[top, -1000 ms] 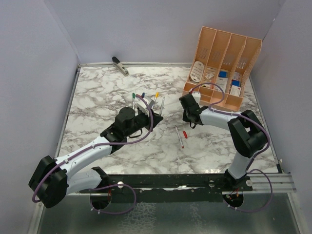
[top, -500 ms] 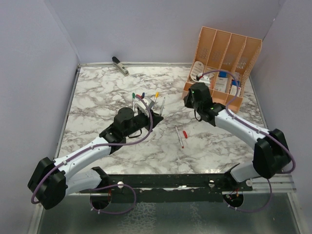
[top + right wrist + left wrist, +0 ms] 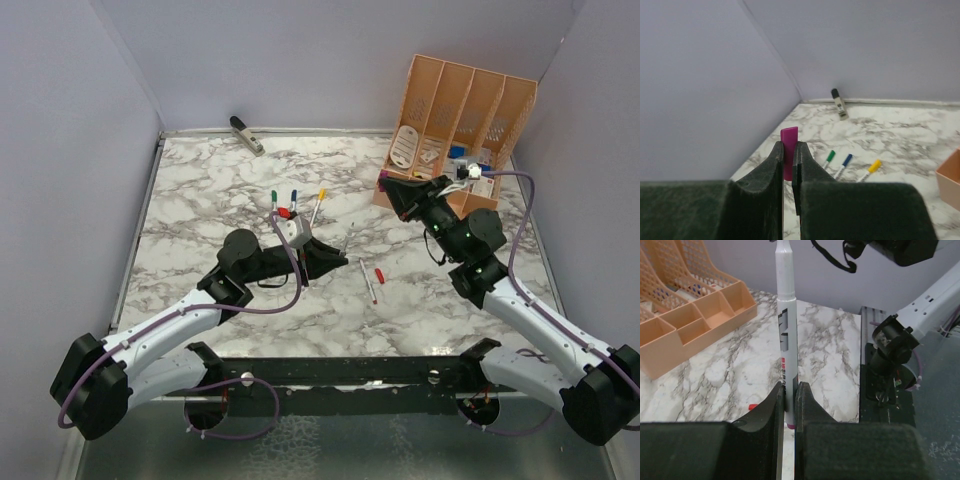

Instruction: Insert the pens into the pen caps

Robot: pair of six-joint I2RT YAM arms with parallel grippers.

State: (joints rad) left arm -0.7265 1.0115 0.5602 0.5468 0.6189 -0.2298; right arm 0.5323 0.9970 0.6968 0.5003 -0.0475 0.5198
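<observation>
Both grippers have risen above the table [image 3: 200, 200] and turned toward each other, the left gripper [image 3: 790, 392] clamped on a pen [image 3: 786, 315], the right gripper [image 3: 787, 150] clamped on the magenta cap [image 3: 789, 136], so capping looks ready to begin.

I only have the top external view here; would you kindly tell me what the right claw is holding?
Observer: The right wrist view shows the right claw shut on a magenta cap, which pokes out beyond the claw.
Operator: Thank you. And the other arm?
Observer: The left wrist view shows the left claw shut on a silver pen, gripped near one end.
Operator: Does its colour match the cap?
Observer: The pen's gripped end shows a little magenta, low in the claw.
</observation>
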